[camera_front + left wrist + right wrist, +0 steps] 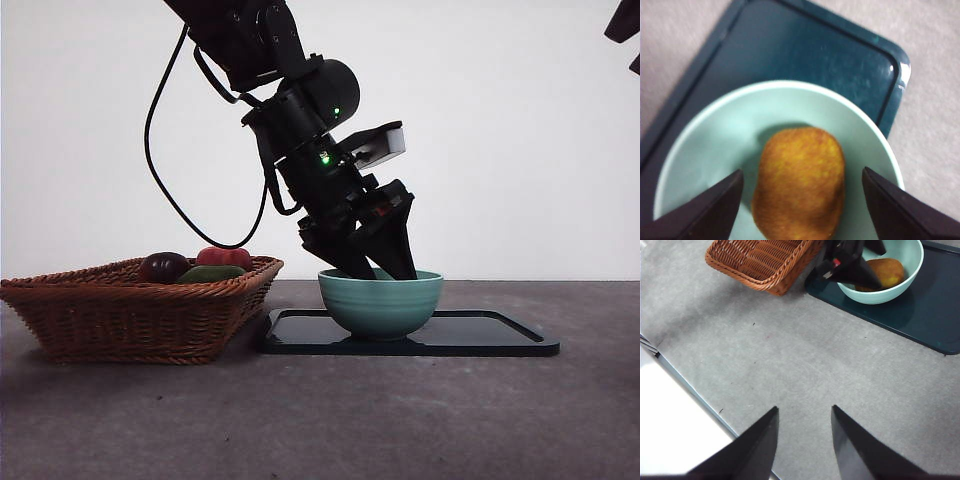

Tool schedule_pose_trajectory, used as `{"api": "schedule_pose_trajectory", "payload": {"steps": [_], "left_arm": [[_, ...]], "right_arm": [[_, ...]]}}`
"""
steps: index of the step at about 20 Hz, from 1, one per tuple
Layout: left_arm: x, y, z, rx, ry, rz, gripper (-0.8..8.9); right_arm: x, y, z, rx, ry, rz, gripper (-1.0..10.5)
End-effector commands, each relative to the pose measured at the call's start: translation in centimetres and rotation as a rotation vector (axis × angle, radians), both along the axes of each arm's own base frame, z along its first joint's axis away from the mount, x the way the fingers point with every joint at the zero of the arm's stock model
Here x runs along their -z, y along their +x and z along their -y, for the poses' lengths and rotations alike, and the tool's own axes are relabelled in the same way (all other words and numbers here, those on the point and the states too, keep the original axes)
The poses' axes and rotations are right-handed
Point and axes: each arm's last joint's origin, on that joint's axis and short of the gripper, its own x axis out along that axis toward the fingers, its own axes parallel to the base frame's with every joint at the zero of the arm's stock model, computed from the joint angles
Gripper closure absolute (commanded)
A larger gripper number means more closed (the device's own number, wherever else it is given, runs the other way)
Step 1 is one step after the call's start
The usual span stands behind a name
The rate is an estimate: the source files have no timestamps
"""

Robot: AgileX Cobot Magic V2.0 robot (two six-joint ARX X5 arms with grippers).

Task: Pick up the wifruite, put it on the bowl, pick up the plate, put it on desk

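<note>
The golden-brown wifruite (800,182) lies inside the teal bowl (380,305). The bowl stands on a dark teal rectangular plate (500,335) on the desk (320,420). My left gripper (375,268) reaches down into the bowl with its jaws open, one on each side of the wifruite and apart from it. The right wrist view also shows the wifruite (885,271), the bowl (890,292) and the plate (925,315). My right gripper (802,412) is open and empty, high above bare desk, away from the plate.
A wicker basket (140,310) stands just left of the plate, holding a dark purple fruit (163,266), a red apple (225,257) and a green item (212,273). The right arm shows only as a black tip (625,25) at the top right corner.
</note>
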Motion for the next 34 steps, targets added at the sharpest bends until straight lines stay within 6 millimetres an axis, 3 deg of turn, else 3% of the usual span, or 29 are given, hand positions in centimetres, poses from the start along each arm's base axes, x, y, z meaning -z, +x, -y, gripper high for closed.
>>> {"api": "schedule_pose_trajectory", "payload": {"steps": [1, 12, 16, 22, 26, 29, 34], "left_arm": [[0.2, 0.2, 0.7, 0.020, -0.002, 0.025, 4.42], [1.6, 0.5, 0.9, 0.032, 0.047, 0.038, 4.45], [1.5, 0.6, 1.0, 0.032, 0.039, 0.049, 6.06], [0.4, 0.8, 1.0, -0.009, 0.012, 0.042, 6.31], [-3.9, 1.1, 0.4, -0.054, -0.041, 0.075, 6.31], [-8.9, 0.8, -1.0, -0.098, -0.102, 0.086, 6.31], [-18.3, -2.0, -5.8, -0.216, -0.251, 0.142, 6.31]], "right_arm": [[-0.2, 0.1, -0.1, -0.011, 0.003, 0.009, 7.8], [-0.2, 0.1, -0.1, -0.011, 0.004, 0.009, 7.8], [-0.2, 0.1, -0.1, -0.011, 0.004, 0.010, 7.8], [-0.2, 0.1, -0.1, -0.011, 0.003, 0.010, 7.8], [-0.2, 0.1, -0.1, -0.010, 0.003, 0.010, 7.8], [-0.2, 0.1, -0.1, -0.013, 0.002, 0.012, 7.8], [-0.2, 0.1, -0.1, -0.018, -0.003, 0.018, 7.8]]}}
